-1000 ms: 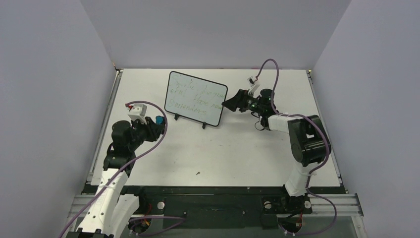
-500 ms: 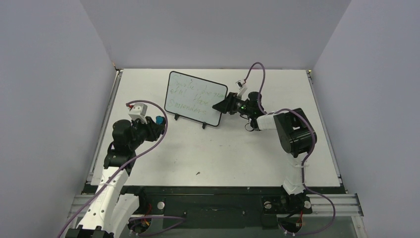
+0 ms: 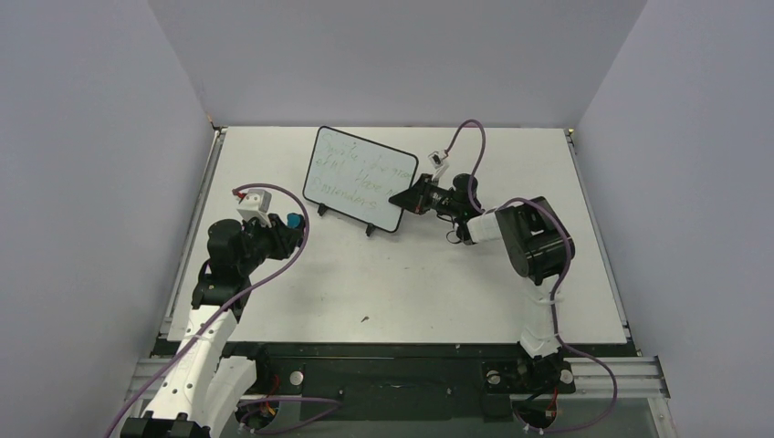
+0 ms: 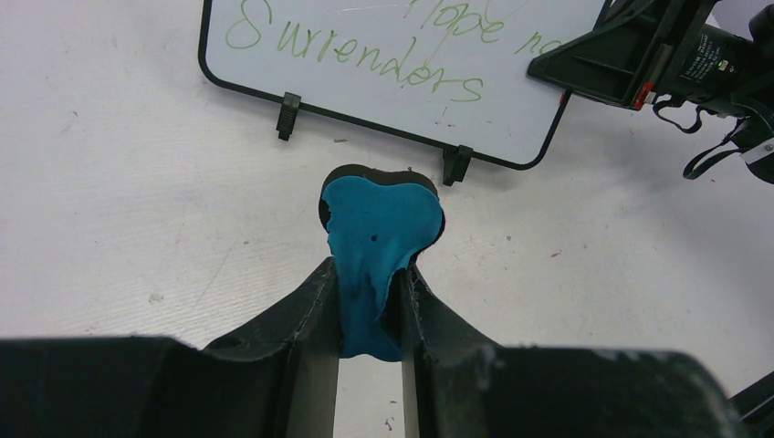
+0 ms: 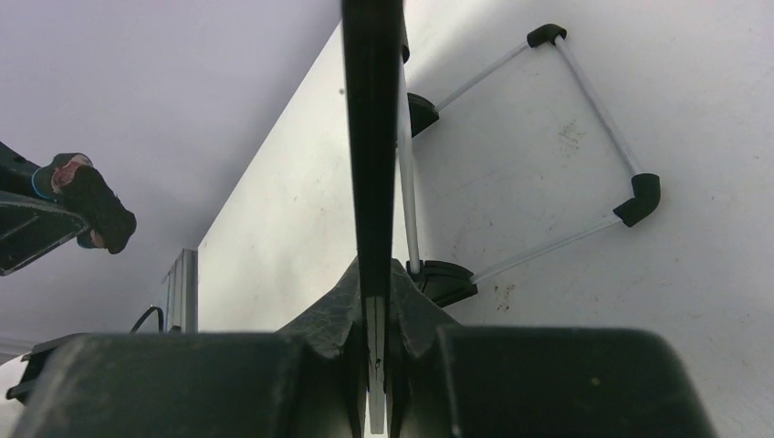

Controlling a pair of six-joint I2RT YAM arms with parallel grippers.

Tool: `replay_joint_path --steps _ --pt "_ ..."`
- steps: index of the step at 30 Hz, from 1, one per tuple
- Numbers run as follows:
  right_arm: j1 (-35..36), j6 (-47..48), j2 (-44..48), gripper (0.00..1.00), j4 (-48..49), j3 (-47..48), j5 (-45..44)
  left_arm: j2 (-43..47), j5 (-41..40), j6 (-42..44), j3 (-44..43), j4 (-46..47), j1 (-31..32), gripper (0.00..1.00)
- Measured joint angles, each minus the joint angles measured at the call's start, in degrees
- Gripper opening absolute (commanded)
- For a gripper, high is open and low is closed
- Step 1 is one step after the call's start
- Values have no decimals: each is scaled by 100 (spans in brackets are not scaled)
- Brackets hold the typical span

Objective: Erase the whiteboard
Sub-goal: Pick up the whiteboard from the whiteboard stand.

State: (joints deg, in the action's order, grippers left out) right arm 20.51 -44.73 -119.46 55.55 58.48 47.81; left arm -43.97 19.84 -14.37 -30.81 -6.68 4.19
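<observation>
The whiteboard (image 3: 360, 176) leans on its stand at the back middle of the table, with green handwriting on its face (image 4: 392, 55). My right gripper (image 3: 400, 199) is shut on the board's right edge. In the right wrist view the black frame (image 5: 372, 137) runs edge-on between the closed fingers of that gripper (image 5: 374, 278). My left gripper (image 3: 290, 224) hovers to the left of the board, apart from it, shut on a blue eraser (image 4: 379, 224). In the left wrist view the left gripper (image 4: 370, 278) pinches the eraser, facing the board's lower edge.
A thin wire stand (image 5: 584, 119) with black feet props the board from behind. Its front clips (image 4: 288, 114) sit on the white table (image 3: 411, 283). Grey walls close in the back and both sides. A dark speck (image 3: 364, 319) lies near the front.
My right gripper moved left onto the whiteboard's right edge and closed on it. The board shifted slightly to the left. The left arm with the eraser stayed still.
</observation>
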Motion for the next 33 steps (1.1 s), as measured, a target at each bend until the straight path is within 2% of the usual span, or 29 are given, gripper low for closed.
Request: replay_joint_path --steps 10,15,21,26,33 --pt "-61 -52 210 0 -308 -7 76 2 17 -7 0 15 -17 0" --pt "-61 415 632 0 -1220 103 127 2 20 -15 0 22 -17 0" --pt "-59 1401 988 0 -2728 605 107 9 20 -22 0 46 -17 0" --pt "-70 1746 1163 0 -3414 929 155 20 61 -76 0 50 -17 0" --pt "-98 2114 1296 0 -4673 2017 203 57 184 -306 0 96 -17 0"
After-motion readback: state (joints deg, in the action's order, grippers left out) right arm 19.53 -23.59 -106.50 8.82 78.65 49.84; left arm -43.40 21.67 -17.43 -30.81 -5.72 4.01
